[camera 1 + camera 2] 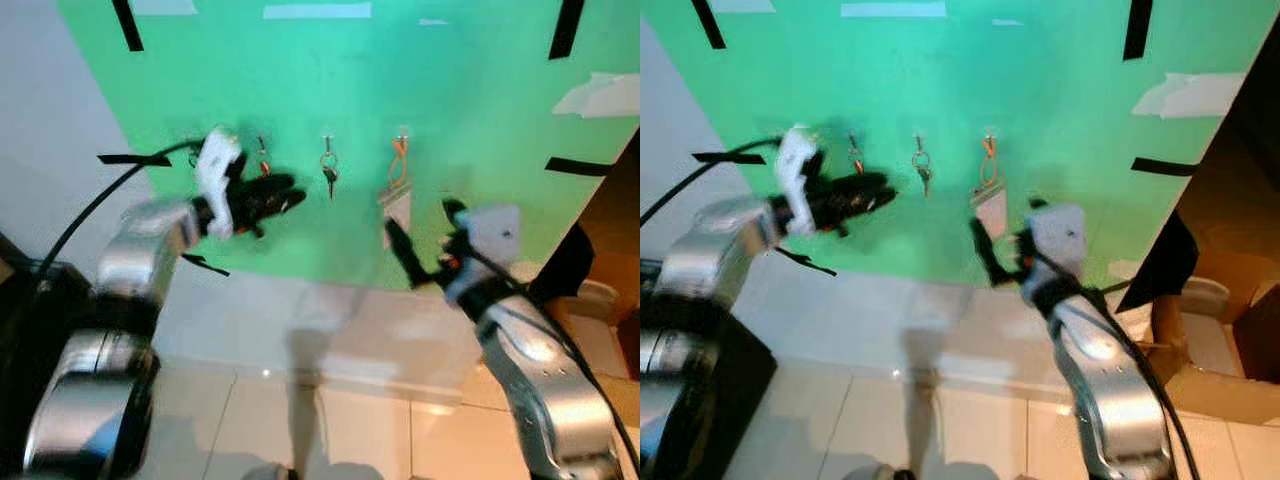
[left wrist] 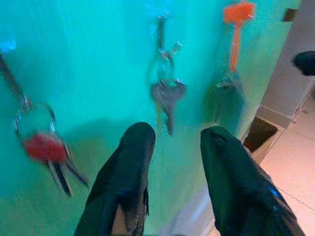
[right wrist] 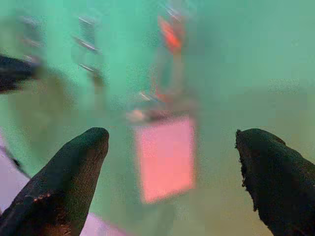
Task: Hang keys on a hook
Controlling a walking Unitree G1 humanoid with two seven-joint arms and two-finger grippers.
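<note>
Three sets hang from hooks on a green wall [image 1: 470, 110]. A key ring with a red tag [image 2: 42, 147] hangs on the left, a ring of silver keys [image 1: 329, 172] in the middle, and an orange strap [image 1: 399, 158] with a pale card [image 3: 167, 157] on the right. My left gripper [image 1: 288, 196] is raised against the wall just below the red-tagged keys, pointing toward the silver keys [image 2: 167, 93]. It is open with nothing between its fingers [image 2: 133, 162]. My right gripper [image 1: 420, 228] is wide open just below the card, holding nothing.
Black tape strips [image 1: 575, 166] and white paper patches [image 1: 600, 95] mark the wall. A pale ledge [image 1: 330, 330] runs along its foot above a tiled floor [image 1: 330, 430]. Cardboard boxes [image 1: 1220, 300] stand at the right, and a dark object [image 1: 25, 290] at the left.
</note>
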